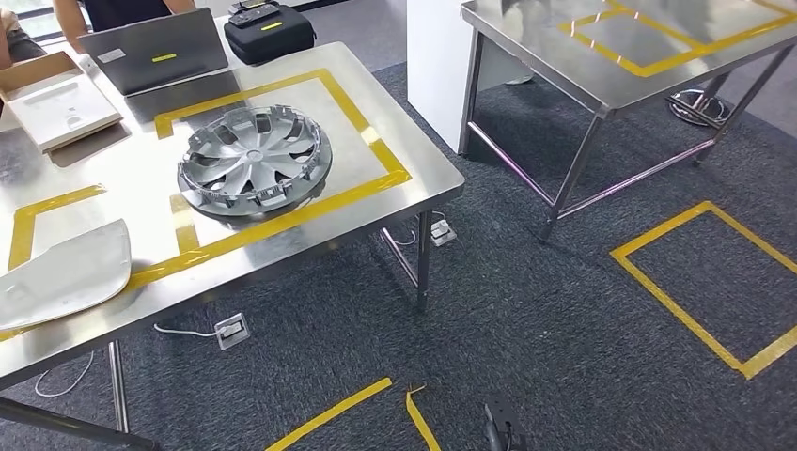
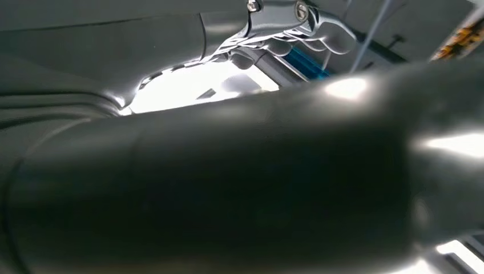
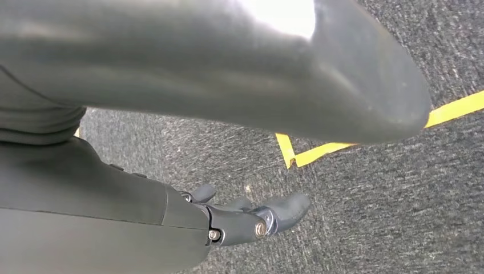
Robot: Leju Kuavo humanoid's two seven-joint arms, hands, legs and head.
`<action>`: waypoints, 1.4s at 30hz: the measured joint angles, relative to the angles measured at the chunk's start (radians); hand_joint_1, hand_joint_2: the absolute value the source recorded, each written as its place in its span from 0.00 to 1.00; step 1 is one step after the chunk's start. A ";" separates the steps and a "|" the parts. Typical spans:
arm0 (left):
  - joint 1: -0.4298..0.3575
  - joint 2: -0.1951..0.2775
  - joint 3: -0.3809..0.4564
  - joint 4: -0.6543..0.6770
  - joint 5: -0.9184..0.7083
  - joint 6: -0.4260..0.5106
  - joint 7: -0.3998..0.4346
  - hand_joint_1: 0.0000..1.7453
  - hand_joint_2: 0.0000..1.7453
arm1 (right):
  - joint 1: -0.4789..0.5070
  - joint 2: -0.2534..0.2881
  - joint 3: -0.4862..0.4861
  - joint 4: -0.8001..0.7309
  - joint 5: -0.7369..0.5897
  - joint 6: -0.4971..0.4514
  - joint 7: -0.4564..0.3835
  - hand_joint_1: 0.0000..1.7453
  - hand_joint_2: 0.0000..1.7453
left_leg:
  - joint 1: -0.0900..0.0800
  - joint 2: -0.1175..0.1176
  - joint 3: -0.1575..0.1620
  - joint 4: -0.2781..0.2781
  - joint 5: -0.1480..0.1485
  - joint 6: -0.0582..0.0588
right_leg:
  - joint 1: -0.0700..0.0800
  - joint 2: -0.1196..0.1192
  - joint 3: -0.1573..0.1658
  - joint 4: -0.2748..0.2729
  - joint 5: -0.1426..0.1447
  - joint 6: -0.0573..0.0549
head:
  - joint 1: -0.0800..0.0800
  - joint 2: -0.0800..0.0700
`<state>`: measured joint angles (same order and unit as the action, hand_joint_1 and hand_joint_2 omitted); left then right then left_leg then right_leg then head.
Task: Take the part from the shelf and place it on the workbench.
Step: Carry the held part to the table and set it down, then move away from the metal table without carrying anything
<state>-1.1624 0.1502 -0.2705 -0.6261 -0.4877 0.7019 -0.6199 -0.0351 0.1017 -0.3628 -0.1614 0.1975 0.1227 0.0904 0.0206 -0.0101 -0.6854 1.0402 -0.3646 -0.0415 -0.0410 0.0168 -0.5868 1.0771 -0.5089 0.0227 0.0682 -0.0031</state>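
A silver hubcap (image 1: 252,158) lies flat inside a yellow tape outline on the steel table (image 1: 414,193) at the left of the head view. A pale grey curved panel (image 1: 61,272) lies at that table's near left corner. My left hand (image 2: 240,171) shows in its wrist view as a thick blurred thumb, with the fingers (image 2: 319,31) apart from it and nothing between them. My right hand (image 3: 142,211) hangs over the dark carpet, its dark fingers (image 3: 285,211) loosely extended and holding nothing.
A second steel table (image 1: 601,89) with a yellow tape rectangle stands at the upper right. Yellow tape squares (image 1: 695,301) mark the carpet. A laptop (image 1: 155,49), a black case (image 1: 268,33) and a flat box (image 1: 56,99) sit at the first table's far side, where a person (image 1: 85,11) stands.
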 joint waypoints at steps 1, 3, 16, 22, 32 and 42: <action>0.009 0.001 0.002 -0.008 0.000 0.000 0.001 0.00 0.00 | -0.001 0.000 -0.001 0.000 0.000 0.000 0.000 0.00 0.00 | 0.002 0.000 -0.005 0.002 -0.004 -0.006 | 0.000 -0.002 -0.007 0.001 0.006 -0.012 | -0.001 0.000; 0.026 0.005 0.007 -0.022 0.007 0.000 0.002 0.00 0.00 | 0.000 0.000 -0.004 0.000 -0.001 0.000 0.001 0.00 0.00 | 0.004 0.003 -0.027 0.052 -0.060 -0.013 | 0.000 -0.005 -0.026 -0.001 0.024 -0.029 | -0.003 0.000; 0.214 0.032 0.053 -0.222 0.043 0.000 -0.041 0.00 0.00 | 0.003 0.002 -0.013 0.000 0.001 0.000 0.002 0.00 0.00 | -0.033 0.012 0.145 -0.005 -0.147 0.042 | 0.016 -0.010 -0.106 -0.026 0.134 -0.006 | -0.007 0.000; 0.372 0.036 0.097 -0.364 0.035 0.000 -0.060 0.00 0.00 | 0.004 0.001 -0.017 0.000 0.001 0.001 0.000 0.00 0.00 | -0.025 0.017 0.083 -0.027 -0.067 0.065 | 0.017 -0.012 -0.156 0.203 -0.064 0.015 | -0.002 0.000; 0.702 0.020 0.212 -0.631 -0.028 0.000 -0.078 0.00 0.00 | 0.004 0.001 -0.028 0.000 -0.002 0.001 0.000 0.00 0.00 | -0.025 0.018 0.006 -0.003 -0.010 0.021 | 0.025 -0.011 0.047 -0.038 -0.009 -0.038 | 0.001 0.000; 0.919 -0.069 0.332 -0.597 0.101 0.000 -0.055 0.00 0.00 | 0.007 0.001 -0.042 0.000 -0.007 0.000 -0.001 0.00 0.00 | -0.004 0.013 0.134 0.086 -0.154 -0.011 | 0.013 -0.019 -0.074 -0.040 0.102 -0.026 | -0.002 0.000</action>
<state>-0.2438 0.0811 0.0611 -1.2228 -0.3863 0.7015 -0.6753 -0.0282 0.1024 -0.4047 -0.1611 0.1902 0.1228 0.0893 0.0166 0.0024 -0.5510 1.1261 -0.5187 -0.0526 -0.0280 -0.0019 -0.6605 1.0376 -0.4066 -0.0032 0.0664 -0.0031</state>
